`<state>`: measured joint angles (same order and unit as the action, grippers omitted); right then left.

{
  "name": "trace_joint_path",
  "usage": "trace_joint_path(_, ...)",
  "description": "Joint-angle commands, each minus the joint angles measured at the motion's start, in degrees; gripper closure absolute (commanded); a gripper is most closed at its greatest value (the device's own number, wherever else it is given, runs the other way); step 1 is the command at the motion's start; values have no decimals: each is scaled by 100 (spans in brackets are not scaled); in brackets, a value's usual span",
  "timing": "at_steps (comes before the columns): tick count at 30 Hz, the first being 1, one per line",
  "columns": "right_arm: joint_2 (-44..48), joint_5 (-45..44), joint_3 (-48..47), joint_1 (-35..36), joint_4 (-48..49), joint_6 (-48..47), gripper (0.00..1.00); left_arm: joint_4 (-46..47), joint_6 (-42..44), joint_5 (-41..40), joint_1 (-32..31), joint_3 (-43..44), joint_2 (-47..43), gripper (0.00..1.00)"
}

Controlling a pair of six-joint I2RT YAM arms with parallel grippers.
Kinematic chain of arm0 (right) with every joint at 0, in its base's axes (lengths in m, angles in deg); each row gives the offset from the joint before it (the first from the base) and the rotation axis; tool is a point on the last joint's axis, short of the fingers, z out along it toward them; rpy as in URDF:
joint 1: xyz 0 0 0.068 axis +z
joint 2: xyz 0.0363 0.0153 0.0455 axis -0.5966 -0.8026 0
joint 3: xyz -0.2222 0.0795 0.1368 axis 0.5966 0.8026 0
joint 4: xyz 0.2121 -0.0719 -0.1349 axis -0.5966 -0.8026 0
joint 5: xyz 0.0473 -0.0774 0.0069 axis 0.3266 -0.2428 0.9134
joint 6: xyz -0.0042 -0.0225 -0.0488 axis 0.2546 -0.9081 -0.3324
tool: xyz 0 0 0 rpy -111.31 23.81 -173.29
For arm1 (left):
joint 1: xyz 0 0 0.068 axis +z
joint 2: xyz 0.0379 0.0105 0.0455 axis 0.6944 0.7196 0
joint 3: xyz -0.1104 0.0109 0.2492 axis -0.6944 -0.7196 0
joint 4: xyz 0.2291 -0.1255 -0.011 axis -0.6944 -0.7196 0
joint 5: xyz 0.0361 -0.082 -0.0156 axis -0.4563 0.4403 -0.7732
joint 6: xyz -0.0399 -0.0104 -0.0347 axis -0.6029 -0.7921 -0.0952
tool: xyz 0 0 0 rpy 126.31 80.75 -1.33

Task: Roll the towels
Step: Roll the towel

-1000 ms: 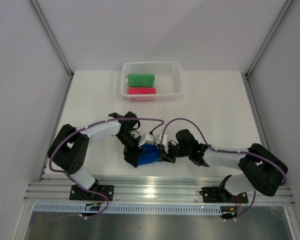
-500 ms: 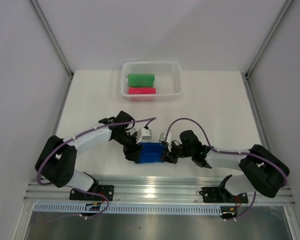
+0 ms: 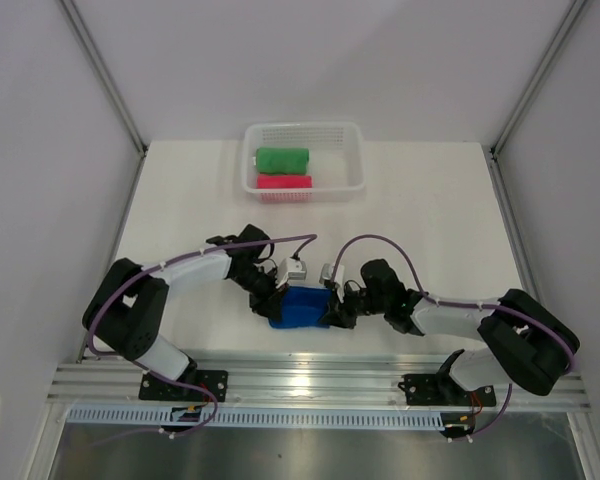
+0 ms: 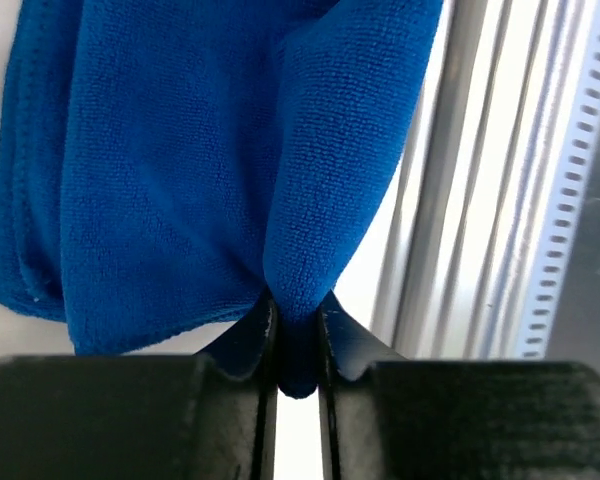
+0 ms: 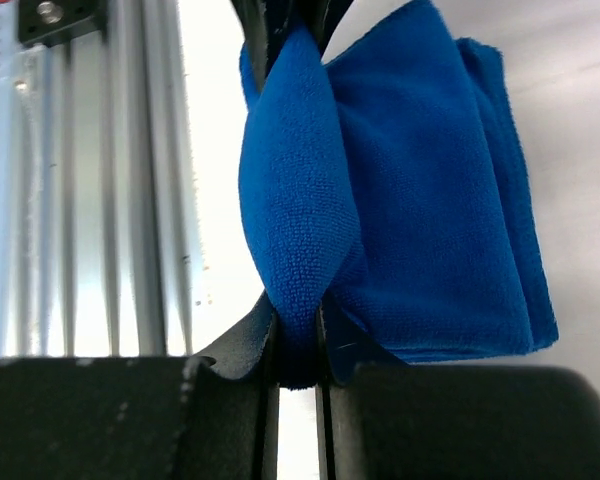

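On the white counter [image 3: 430,220], the rolled green cloth towel [image 3: 282,159] and bright pink cloth towel [image 3: 283,182] are already parked in the white mesh basket [image 3: 352,170]. The royal blue cloth towel [image 3: 298,306], near the front edge, is pinched by the left gripper [image 4: 298,330] and right gripper [image 5: 298,330] and looks only half rolled.

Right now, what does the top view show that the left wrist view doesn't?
Only top: the basket holding the green towel and pink towel, and the right gripper. Only left wrist: a close look at the left gripper shut on a fold of the blue towel. Both: the blue towel and the rail beside it.
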<state>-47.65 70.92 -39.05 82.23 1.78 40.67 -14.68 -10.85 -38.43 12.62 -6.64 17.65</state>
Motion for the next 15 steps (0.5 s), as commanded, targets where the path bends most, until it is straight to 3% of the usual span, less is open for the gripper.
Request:
trace_joint_path(1,223,623,-288,-34,-468,253,100,-615,81,415,59,233,-42,86)
trace_joint_path(4,372,1001,-455,-43,-952,428,100,-1178,266,741,77,364,-226,85)
trace_joint_path(9,118,1212,-622,-306,-1367,700,100,-846,-146,593,147,400,-96,76)
trace_joint_path(13,-330,1651,-754,-824,-1024,1298,100,-888,-297,750,235,777,273,51)
trace_joint_path(15,-523,1784,-833,-1062,-866,1474,100,-933,-209,962,279,839,309,46)
